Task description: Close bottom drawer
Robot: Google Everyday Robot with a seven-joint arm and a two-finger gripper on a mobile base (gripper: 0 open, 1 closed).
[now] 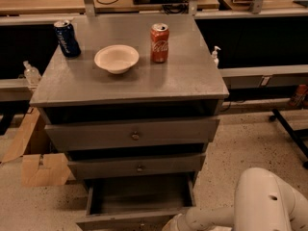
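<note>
The bottom drawer (pixel 137 196) is pulled out of the grey cabinet, and its shallow empty box shows from above. Its flat front (pixel 126 220) lies at the lower edge of the camera view, with the knob barely showing at the frame edge. My white arm (pixel 269 203) comes in from the lower right. My gripper (pixel 169 224) is at the bottom edge of the view, right at the right end of the drawer front, and is mostly cut off by the frame.
The middle drawer (pixel 137 166) and top drawer (pixel 132 134) stand slightly out. A white bowl (pixel 116 58), a red soda can (pixel 160 43) and a blue can (pixel 67 38) stand on the cabinet top (pixel 183 78). Cardboard (pixel 41 170) lies on the floor to the left.
</note>
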